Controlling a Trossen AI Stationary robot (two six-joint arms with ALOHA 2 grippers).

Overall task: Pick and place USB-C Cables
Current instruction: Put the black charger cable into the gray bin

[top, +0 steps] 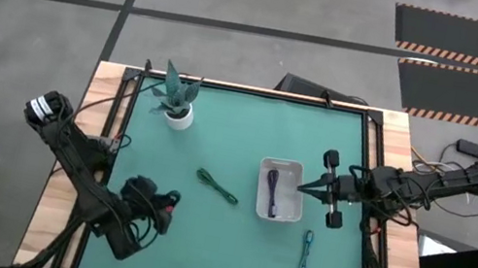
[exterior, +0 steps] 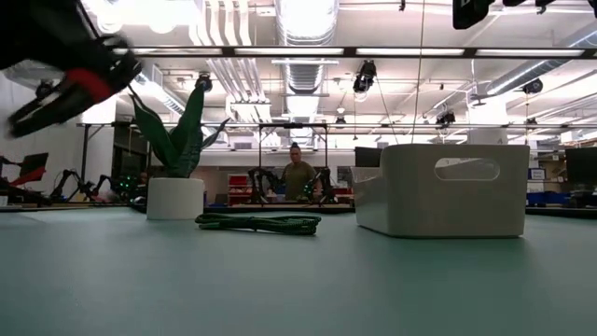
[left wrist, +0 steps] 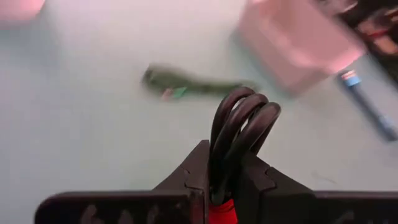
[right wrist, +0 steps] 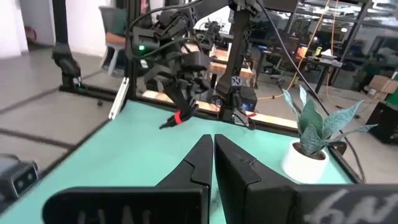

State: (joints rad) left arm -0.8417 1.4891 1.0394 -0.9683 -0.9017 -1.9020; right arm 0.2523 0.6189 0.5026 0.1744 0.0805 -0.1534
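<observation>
Clamped between the left gripper's [left wrist: 225, 186] dark fingers, the black-and-red cable [left wrist: 239, 134] loops up out of the pinch, lifted clear of the green mat [top: 201, 236] at the near left of the table. The step in hand looks like the carry: one bundle picked, not yet placed. A dark navy cable [top: 274, 190] already lies inside the white tray [top: 284, 168], right of centre. The dark green cable [top: 217, 186] rests on the mat between the left arm and the tray, and the teal cable [top: 305, 256] lies just near of the tray. The next move likely calls for the left gripper to open, still left of the tray, then swing right to grab the green bundle. The left arm reaches in from the left edge, elbow bent, wrist raised. The right gripper [top: 303, 189] waits at the tray's right wall, fingers pressed together and empty. A potted plant [top: 178, 99] stands at the far left.
</observation>
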